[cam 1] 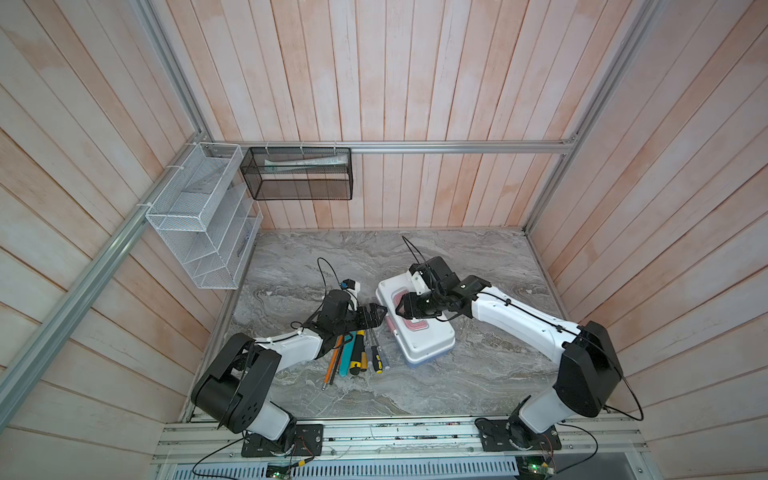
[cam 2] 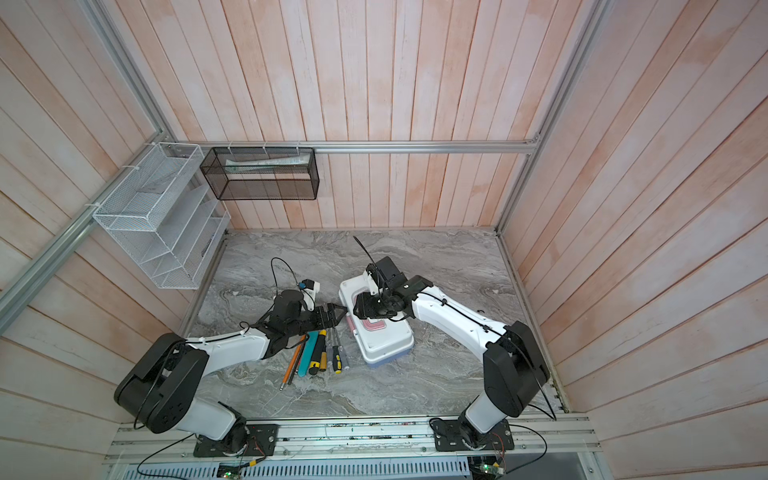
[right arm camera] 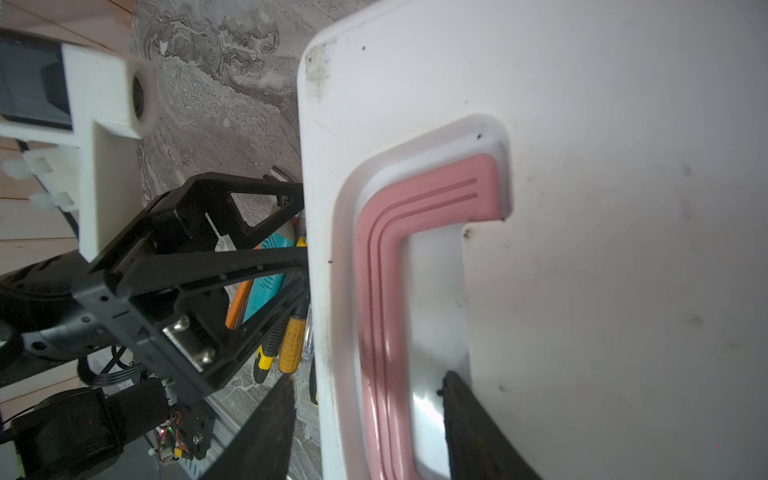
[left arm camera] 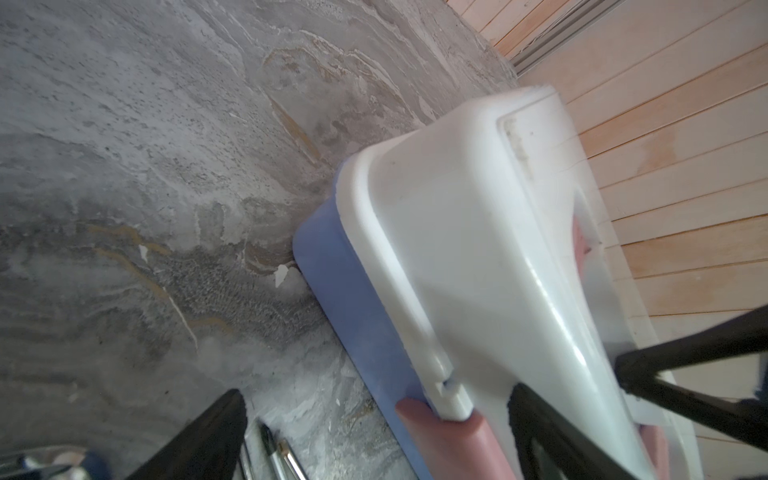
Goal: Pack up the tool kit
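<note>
The tool kit case [cam 1: 430,343] lies slantwise in the middle of the worktop [cam 1: 478,374]. Its white lid is down on the blue base [left arm camera: 357,332], so the inside is hidden. In both top views the right claw [right arm camera: 369,376] covers part of the pink handle [right arm camera: 376,291]. Its wrist view shows the jaws half-spread astride the handle's long bar, 1 finger in the recess and 1 outside the lid's rim. A gap shows on each side, so it pinches nothing.

The left claw [cam 1: 380,314] gapes wide at the case's long side, around a pink latch [left arm camera: 440,432]; whether it touches is unclear. Just beside the case lie the orange stick [cam 1: 331,361], teal tool [cam 1: 347,357] and screwdrivers [cam 1: 356,361]. Their upper ends are hidden under the left arm.
</note>
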{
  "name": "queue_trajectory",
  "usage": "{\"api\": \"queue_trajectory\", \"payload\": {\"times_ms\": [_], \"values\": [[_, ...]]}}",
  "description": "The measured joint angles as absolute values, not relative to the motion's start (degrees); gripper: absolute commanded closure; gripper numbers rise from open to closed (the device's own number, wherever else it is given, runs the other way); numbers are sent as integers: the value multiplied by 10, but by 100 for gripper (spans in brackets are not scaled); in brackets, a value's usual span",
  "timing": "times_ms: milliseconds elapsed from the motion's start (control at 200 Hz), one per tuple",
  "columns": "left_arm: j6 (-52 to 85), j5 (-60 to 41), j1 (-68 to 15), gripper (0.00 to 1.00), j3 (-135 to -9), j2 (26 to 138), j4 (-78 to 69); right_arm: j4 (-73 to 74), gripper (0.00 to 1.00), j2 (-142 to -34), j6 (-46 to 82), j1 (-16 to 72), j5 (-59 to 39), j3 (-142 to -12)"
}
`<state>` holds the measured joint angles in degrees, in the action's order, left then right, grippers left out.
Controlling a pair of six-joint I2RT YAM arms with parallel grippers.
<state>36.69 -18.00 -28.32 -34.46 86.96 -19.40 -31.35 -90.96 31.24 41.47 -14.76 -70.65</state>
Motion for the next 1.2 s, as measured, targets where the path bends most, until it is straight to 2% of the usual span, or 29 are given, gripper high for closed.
{"api": "queue_trajectory", "payload": {"times_ms": [435, 955, 1200], "values": [[350, -180, -282, 0, -352, 888, -188, -268, 43, -917, 308, 413, -196, -694], [323, -169, -274, 0, -404, 906, -159, -6, 51, -850, 415, 371, -431, -518], [321, -181, -283, 0, -410, 901, -159, 64, 57, -795, 457, 325, -483, -448]]}}
